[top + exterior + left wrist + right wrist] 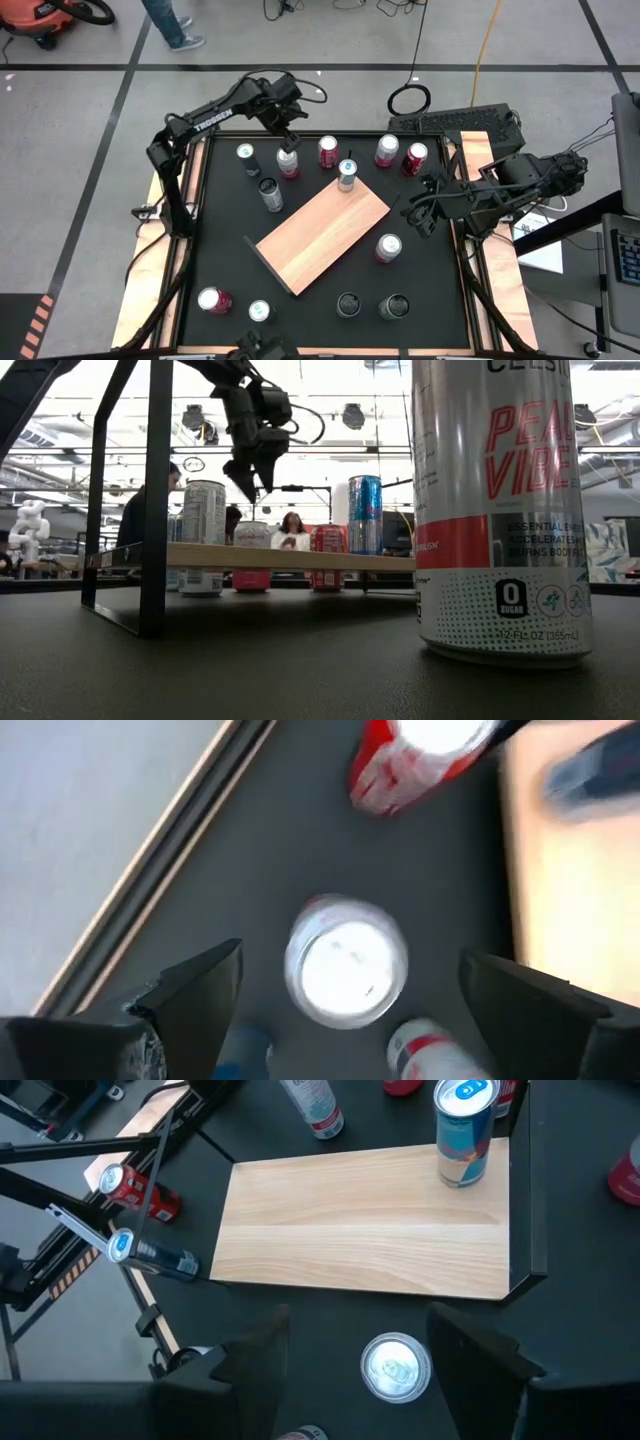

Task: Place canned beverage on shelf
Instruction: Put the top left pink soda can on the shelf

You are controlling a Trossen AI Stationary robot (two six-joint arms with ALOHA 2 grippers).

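Note:
The shelf [322, 235], a light wooden board with a black edge, sits slantwise mid-table; a blue can [347, 175] stands on its far corner. My left gripper [291, 133] hangs open over a silver-topped pinkish can [288, 162] standing on the black tabletop by the far edge. In the left wrist view its fingers stand on either side of that can [345, 975], well above it. The low view shows the fingertips [255, 480] higher than the can tops. My right gripper [420, 207] waits open above the table's right side, over a can [395, 1368].
Several more cans stand around: a red one [328, 150] beside the pinkish can, two [401, 154] at the far right, one [388, 247] right of the shelf, several along the near edge [300, 306]. People show in the room behind [290, 530].

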